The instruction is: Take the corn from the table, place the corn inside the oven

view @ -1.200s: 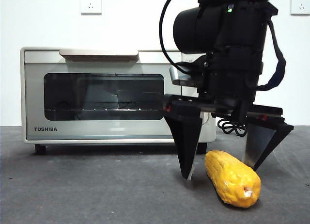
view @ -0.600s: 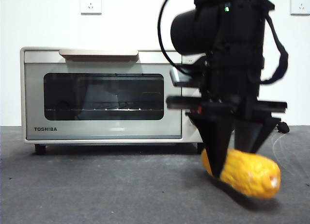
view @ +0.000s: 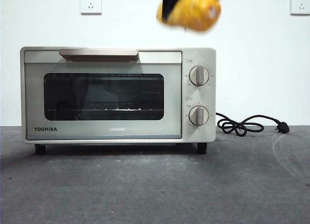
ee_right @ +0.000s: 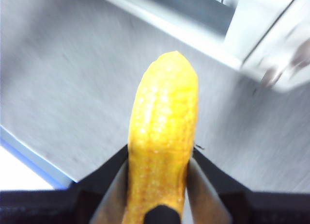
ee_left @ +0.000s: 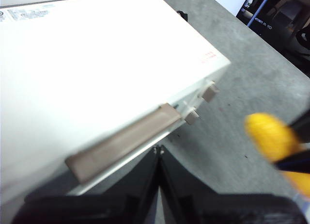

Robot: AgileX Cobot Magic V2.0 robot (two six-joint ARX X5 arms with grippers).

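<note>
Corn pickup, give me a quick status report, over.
Right hand shut on the corn, high above the oven. Left hand shut, empty, over the oven's handle. Oven door closed, blocking the way in.

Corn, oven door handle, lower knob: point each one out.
corn (ee_right: 162, 136): right wrist view, middle of the cob, between the right gripper's jaws.
oven door handle (view: 98, 53): front view, centre of the beige bar.
lower knob (view: 198, 116): front view, face of the knob.
</note>
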